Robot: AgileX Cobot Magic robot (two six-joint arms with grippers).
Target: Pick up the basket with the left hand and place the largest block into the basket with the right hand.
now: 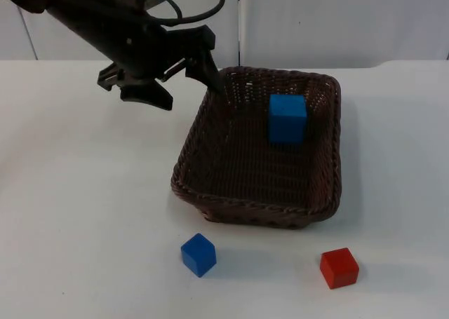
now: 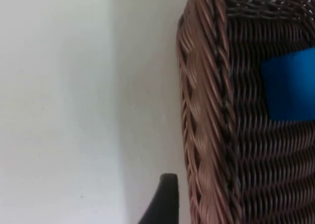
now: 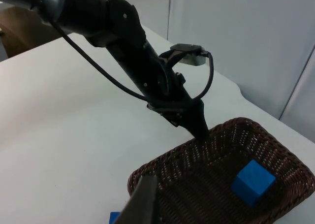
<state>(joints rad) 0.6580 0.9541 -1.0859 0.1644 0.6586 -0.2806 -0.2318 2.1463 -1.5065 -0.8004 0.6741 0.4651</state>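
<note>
Brown wicker basket [image 1: 261, 186] sits on white table [image 1: 84, 214], large blue block [image 1: 287, 118] inside, toward far side. Left gripper [image 1: 193, 89] at basket's far-left corner: fingers spread wide, one finger inside the rim, other outside over table; rim between them, not clamped. Small blue block [image 1: 198, 254] and red block [image 1: 339, 268] lie on table in front of basket, well apart. Right gripper [image 3: 142, 204] above table beyond basket's edge; finger spread cannot be judged.
</note>
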